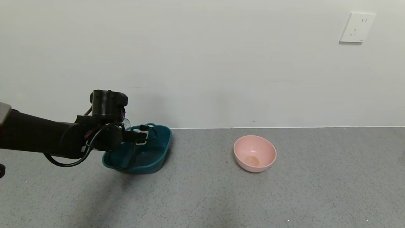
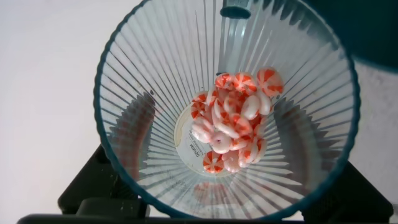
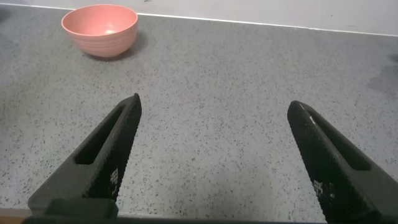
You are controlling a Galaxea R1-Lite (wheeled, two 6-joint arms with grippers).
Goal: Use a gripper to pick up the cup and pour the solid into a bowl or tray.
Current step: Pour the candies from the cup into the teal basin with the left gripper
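My left gripper is shut on the ribbed blue-green cup and holds it above the left back part of the dark teal tub. In the left wrist view I look straight into the cup. The white and orange-red round pieces lie heaped on its bottom, to one side. The dark fingers show through the cup's wall on both sides. A corner of the tub shows beyond the cup's rim. My right gripper is open and empty over the grey table, out of the head view.
A round pink bowl stands on the grey speckled table to the right of the tub; it also shows in the right wrist view. A white wall with a socket runs along the table's back edge.
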